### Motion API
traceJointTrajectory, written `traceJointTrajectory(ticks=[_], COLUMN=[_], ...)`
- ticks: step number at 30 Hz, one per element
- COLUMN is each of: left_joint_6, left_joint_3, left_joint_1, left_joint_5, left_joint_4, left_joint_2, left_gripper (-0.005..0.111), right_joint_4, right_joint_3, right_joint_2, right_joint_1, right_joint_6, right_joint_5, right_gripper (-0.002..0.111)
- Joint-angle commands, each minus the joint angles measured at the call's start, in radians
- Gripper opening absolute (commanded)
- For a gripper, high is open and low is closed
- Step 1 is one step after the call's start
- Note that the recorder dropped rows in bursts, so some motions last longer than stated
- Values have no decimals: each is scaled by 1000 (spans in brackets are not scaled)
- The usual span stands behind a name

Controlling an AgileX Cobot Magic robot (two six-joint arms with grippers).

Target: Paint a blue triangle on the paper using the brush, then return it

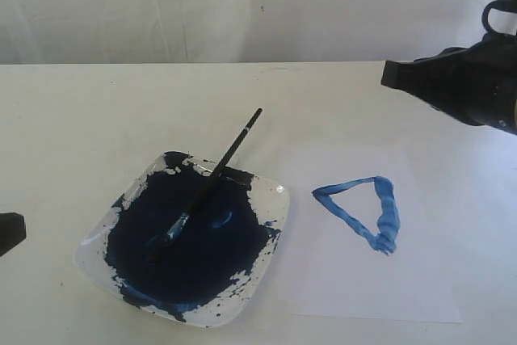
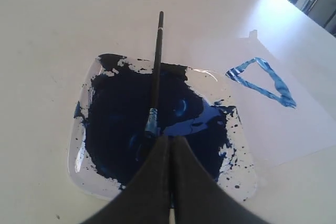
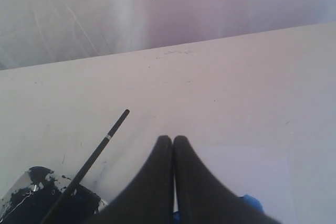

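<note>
**Exterior view and both wrist views: brush at rest on the plate, triangle drawn**

The brush (image 1: 214,183) lies across the plate (image 1: 281,204). Its bristle end sits in the dark paint pool (image 1: 194,256), and its handle slants up over the plate's far rim and out above the surface (image 1: 81,119). Beside the plate, on the side towards which the handle leans, the paper (image 1: 420,264) carries the blue triangle (image 1: 388,209), whose outline appears closed.

The left fingers (image 2: 157,166) are pressed together, hold nothing and hang well above the table, off to the left of the plate. The brush's long axis runs straight away from them, bristle end nearest. The right fingers (image 3: 157,171) are likewise closed and empty. They hang beyond the paper, well apart from the plate, so the left arm is plainly the nearer to the brush.

Only the left wrist view shows the silvery ferrule (image 2: 151,115) just ahead of the fingertips. The right wrist view gives only the handle's free end, one plate corner and a fleck of blue. Judged from this layout, both painting and return look done, and any regrasp would favour the left arm.
</note>
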Motion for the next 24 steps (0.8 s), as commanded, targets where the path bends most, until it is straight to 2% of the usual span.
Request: traceJointTrajectory(ticks=[1,5,15,18,21,24], left_joint_6=[102,217,225,225,225,225], left_joint_3=[7,11,11,11,11,11], left_joint_1=[-6,-6,-6,-6,-6,-6], left_joint_5=[11,21,21,21,21,21], left_joint_4=[95,141,141,141,141,141], left_joint_2=[-7,-7,-7,-7,-7,-7], left_gripper=[0,0,0,0,0,0], right_joint_4=[3,3,3,3,3,3], right_joint_3=[3,3,3,3,3,3], right_joint_2=[-31,-87,-399,-492,-617,-715], right_joint_1=[2,2,-2,-38,-121,-141], right_joint_6=[-12,-12,-12,-12,-12,-12], right_joint_5=[18,18,27,-6,-13,-9], right_gripper=[0,0,0,0,0,0])
